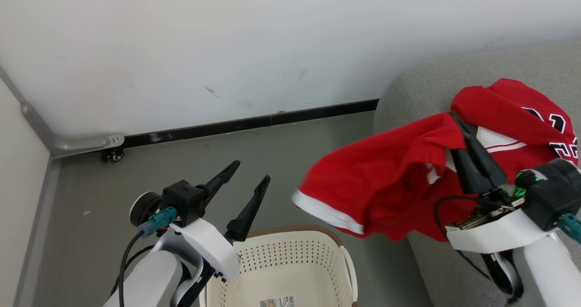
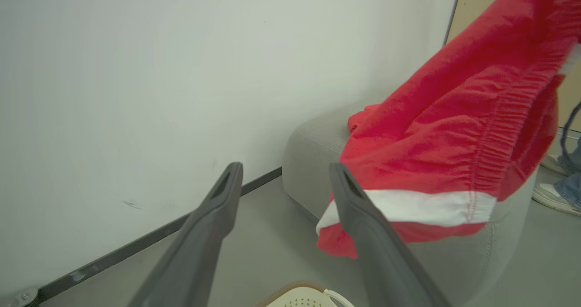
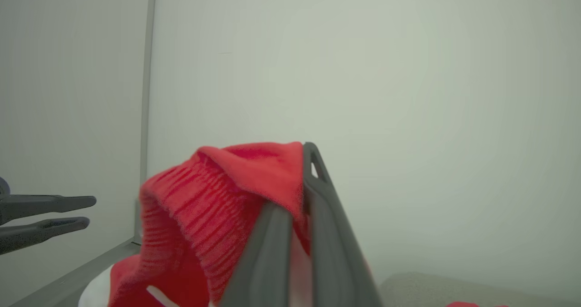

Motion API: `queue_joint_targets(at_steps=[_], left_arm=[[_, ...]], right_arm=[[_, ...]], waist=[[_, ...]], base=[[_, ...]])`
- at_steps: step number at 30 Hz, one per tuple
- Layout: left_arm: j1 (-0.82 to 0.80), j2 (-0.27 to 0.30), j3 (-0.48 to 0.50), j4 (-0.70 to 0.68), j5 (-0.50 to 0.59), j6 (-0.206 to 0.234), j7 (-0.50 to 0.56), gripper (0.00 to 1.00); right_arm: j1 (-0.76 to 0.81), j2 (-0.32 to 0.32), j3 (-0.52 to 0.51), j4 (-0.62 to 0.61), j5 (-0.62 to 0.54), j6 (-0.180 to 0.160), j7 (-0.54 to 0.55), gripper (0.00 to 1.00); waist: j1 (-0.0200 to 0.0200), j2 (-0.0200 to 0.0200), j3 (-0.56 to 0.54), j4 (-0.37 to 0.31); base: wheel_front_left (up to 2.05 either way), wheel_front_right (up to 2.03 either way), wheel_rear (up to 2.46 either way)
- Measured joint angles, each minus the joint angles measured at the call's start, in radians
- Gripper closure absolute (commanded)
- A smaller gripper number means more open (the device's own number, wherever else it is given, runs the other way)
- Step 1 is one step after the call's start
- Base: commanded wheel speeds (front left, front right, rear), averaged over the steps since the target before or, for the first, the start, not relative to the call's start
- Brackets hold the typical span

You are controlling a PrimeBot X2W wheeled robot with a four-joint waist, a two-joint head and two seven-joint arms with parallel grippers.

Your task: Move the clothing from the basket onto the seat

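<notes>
One red garment [image 1: 386, 184], pinched in right claw [image 1: 456, 118]

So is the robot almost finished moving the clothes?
Nearly. Done: a red lettered top already lies on the grey seat. In hand: the right hand is pinching red shorts in the air by the seat's edge; the left hand is open above the basket. Left: set the shorts down. The basket floor I can see has a sticker, no clothes.
</notes>
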Motion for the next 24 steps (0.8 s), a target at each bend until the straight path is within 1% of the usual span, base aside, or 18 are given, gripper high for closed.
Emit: queue_joint_targets(at_steps=[4, 8, 14, 24], left_arm=[[0.015, 0.014, 0.007, 0.003, -0.02, 0.0, -0.001, 0.0], [0.046, 0.05, 0.033, 0.011, -0.029, 0.0, -0.001, 0.0], [0.045, 0.05, 0.079, -0.011, -0.044, 0.0, -0.02, 0.0], [0.047, 0.025, 0.11, -0.073, -0.044, 0.011, -0.036, 0.0]], right_arm=[[0.005, -0.007, -0.071, -0.031, -0.009, 0.0, 0.0, 1.0], [0.049, -0.018, -0.114, -0.059, -0.029, 0.0, 0.0, 1.0], [0.098, -0.005, -0.116, -0.093, -0.043, 0.0, 0.001, 1.0], [0.159, 0.032, -0.132, -0.144, -0.053, 0.0, 0.021, 1.0]], waist=[[0.0, 0.0, 0.0, -0.003], [0.0, 0.0, 0.002, -0.008], [0.0, 0.0, 0.006, -0.02], [0.0, 0.0, 0.009, -0.061]], base=[[0.0, 0.0, 0.0], [0.0, 0.0, 0.0], [0.0, 0.0, 0.0], [0.0, 0.0, 0.0]])
